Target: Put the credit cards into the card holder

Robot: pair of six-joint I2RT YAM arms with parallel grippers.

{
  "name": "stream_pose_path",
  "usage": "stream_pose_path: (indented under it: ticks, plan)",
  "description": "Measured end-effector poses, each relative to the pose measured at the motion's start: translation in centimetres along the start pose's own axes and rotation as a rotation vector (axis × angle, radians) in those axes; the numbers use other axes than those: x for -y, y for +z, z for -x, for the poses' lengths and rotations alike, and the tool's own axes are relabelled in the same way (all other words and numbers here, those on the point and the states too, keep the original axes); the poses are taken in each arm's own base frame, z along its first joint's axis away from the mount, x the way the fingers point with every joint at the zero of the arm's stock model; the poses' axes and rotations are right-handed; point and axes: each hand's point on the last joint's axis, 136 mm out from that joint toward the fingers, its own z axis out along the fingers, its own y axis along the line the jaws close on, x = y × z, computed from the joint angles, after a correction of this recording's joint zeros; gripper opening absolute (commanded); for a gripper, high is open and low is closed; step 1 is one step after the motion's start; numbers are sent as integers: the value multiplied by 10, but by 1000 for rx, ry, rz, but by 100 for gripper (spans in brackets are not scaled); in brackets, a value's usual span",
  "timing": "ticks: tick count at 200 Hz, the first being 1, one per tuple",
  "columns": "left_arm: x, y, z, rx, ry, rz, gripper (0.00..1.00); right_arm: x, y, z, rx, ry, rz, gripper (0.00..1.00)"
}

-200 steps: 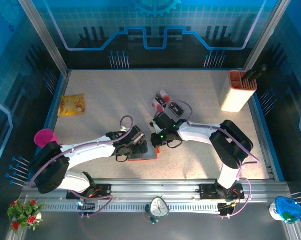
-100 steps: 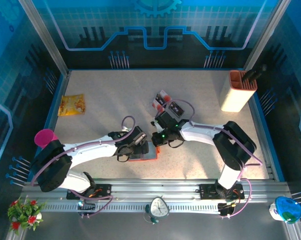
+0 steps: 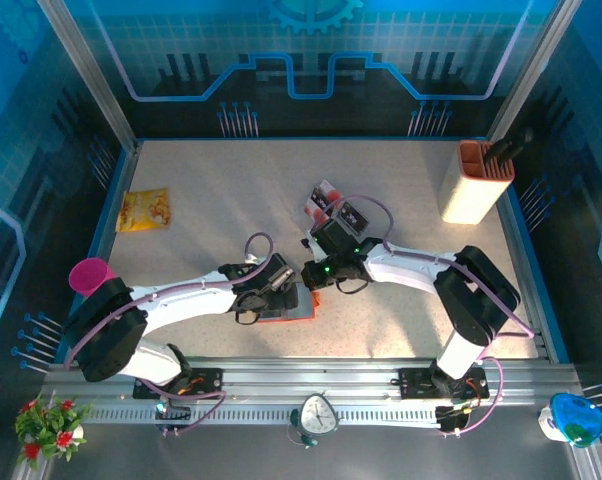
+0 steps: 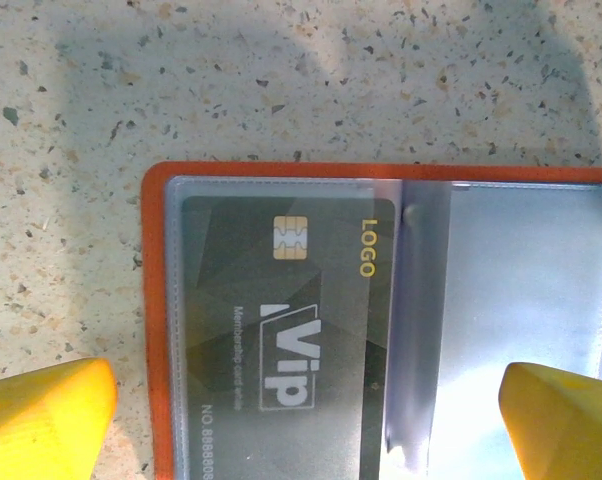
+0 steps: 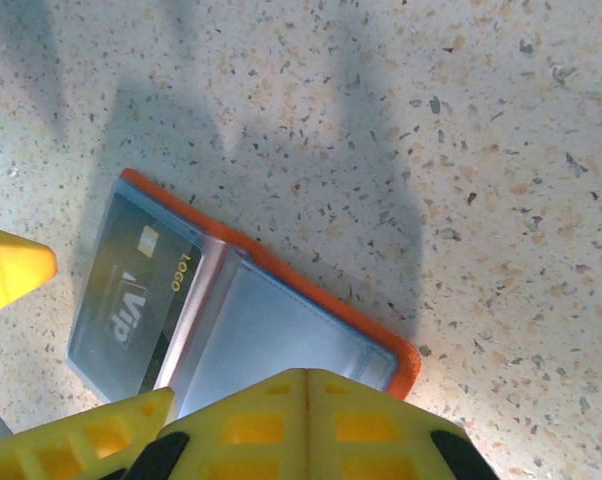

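While the wallet (image 4: pixel 521 270) lies open and flat on the speckled bench (image 3: pixel 211 190), near the front and between the two arms, the left claw (image 4: pixel 301 420) hangs right over it. Its yellow fingertips (image 4: pixel 41 415) are spread wide, one over bare bench just off the wallet's left edge, the other over the right-hand pocket. One black card (image 4: pixel 281 330), with a gold chip, the word LOGO in yellow and white VIP lettering, sits inside the left clear pocket, its top edge close under the wallet's orange rim. The right-hand pocket looks pale and glossy. The right claw (image 5: pixel 306 420) is pressed together, its two yellow fingers meeting along a thin seam, and it sits low over the wallet's edge on the side away from the card. More cards (image 3: pixel 326 200) lie in a small bunch farther back on the bench, close by the right arm and apart from the wallet. A cream-and-orange container (image 3: pixel 474 182) stands at the far right, a yellow packet (image 3: pixel 143 210) lies at the far left, and a pink cup (image 3: pixel 91 272) sits at the left edge.
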Motion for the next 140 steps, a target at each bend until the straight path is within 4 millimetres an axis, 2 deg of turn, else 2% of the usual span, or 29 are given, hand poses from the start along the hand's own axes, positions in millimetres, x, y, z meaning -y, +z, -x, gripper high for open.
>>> stream_pose_path:
  ticks: [60,140]
  plan:
    - [1,0,0,2,5,-3,99,11,29,-16,-70,33,-6,0]
    - [-3,9,-3,-9,13,31,98,3,33,-11,-54,46,37,0]
